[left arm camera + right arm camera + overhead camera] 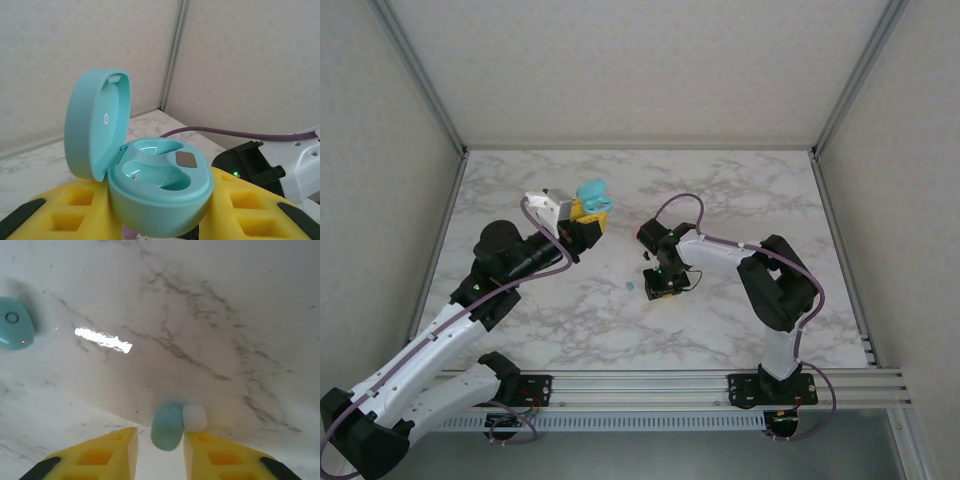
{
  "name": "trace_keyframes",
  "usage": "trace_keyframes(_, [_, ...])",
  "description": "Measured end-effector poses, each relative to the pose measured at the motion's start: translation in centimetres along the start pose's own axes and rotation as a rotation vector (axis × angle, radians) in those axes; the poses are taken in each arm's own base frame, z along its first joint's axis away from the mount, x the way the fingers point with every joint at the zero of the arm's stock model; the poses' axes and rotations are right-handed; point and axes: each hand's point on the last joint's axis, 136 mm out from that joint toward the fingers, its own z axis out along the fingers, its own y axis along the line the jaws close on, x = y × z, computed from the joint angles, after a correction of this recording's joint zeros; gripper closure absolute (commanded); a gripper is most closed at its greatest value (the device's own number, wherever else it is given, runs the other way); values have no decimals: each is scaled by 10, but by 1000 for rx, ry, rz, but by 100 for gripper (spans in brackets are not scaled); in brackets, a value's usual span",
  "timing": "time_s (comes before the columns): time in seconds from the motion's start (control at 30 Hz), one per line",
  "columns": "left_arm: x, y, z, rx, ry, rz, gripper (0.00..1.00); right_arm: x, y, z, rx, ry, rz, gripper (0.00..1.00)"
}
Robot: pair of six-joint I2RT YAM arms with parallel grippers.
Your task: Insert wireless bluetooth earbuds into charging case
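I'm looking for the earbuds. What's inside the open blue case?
Two empty hollows and a small grey patch show inside the case. The far hollow's floor is partly hidden behind its rim.

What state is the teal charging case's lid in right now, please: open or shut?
Open. The charging case has its lid swung upright on the hinge, exposing both earbud wells, which look empty.

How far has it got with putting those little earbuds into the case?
Done: the left claw holds the teal charging case, lid open, both wells empty. In hand: the right claw straddles one teal earbud on the marble table; whether it grips yet I can't tell. Left: seat that one, then fetch the second earbud lying further off.
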Motion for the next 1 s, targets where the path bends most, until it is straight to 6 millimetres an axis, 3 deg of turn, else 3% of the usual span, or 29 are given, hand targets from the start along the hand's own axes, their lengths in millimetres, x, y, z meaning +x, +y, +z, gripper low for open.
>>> trace_keyframes(0.23, [0,0,0,0,0,0,70,2,-1,4,2,-1,57,76])
trace_keyframes(0.47, [3,1,0,-6,13,-4,70,-11,-1,0,-20,-53,131,73])
trace_keyframes(0.7, [4,2,0,-11,15,-5,70,-22,-35,-13,-3,-106,242,72])
trace_keyframes(1.0, [5,2,0,-12,18,-6,70,-14,-58,-20,16,-122,295,72])
